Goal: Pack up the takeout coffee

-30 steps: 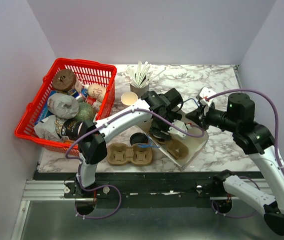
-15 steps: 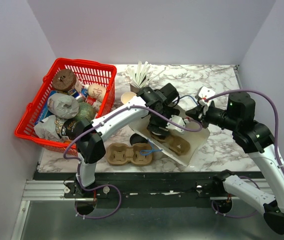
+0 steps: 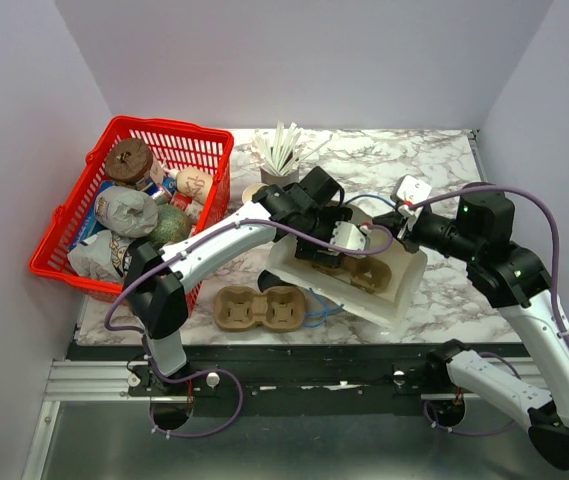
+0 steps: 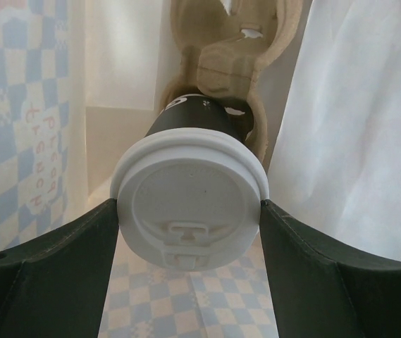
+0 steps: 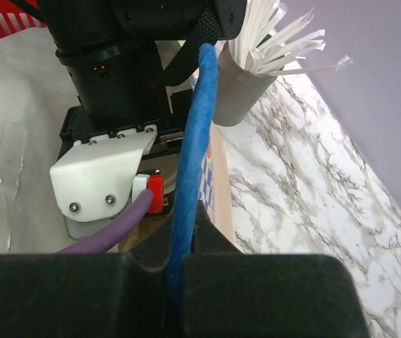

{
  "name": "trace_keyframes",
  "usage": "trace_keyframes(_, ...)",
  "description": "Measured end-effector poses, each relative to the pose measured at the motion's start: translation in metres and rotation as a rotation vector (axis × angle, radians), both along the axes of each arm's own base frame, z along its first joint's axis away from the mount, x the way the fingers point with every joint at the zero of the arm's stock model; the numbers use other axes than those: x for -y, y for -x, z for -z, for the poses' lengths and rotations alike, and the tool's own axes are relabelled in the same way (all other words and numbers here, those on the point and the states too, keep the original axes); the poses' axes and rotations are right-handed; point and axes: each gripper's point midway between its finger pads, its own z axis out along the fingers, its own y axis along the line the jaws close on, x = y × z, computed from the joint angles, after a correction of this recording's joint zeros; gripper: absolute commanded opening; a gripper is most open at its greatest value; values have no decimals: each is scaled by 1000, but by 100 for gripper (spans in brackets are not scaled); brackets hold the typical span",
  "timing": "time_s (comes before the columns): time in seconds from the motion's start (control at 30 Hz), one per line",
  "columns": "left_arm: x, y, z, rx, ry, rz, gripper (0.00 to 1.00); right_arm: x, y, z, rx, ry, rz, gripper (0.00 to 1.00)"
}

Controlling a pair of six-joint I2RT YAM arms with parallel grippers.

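Observation:
The takeout coffee [image 4: 189, 204], a dark cup with a white lid, fills the left wrist view. My left gripper [image 4: 189, 211] is shut on it, both fingers [image 4: 59, 267] pressing the lid's rim. The cup's base sits against a brown pulp carrier [image 4: 232, 49] inside the white paper bag [image 3: 396, 292]. From above, my left gripper [image 3: 344, 245] reaches into the bag's mouth and hides the cup. My right gripper [image 5: 186, 236] is shut on the bag's blue handle [image 5: 194, 127] and holds that side up [image 3: 401, 224].
A second pulp carrier [image 3: 261, 308] lies on the marble near the front edge. A red basket [image 3: 64, 262] full of goods stands at the left. A cup of white stirrers [image 3: 282, 160] stands behind the bag, with a cream cup [image 3: 253, 190] beside it.
The bag has been lifted and turned more upright. My left arm has moved only slightly with the coffee. The dark round item by the bag is now partly hidden.

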Motion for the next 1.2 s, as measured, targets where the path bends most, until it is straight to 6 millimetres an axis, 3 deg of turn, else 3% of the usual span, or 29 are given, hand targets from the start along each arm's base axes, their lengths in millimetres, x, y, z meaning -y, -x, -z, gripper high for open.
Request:
trace_keyframes(0.37,4,-5,-17,31,19,8,0,1,2,-9,50,-8,-9,0)
trace_keyframes(0.9,17,-4,-43,-49,156,-48,0,20,-22,9,63,72,130,1)
trace_keyframes(1.03,16,-16,-74,-59,237,-111,0,27,-32,11,73,92,172,0)
trace_keyframes(1.2,9,-27,-143,-23,392,-161,0,42,-53,25,29,124,238,0)
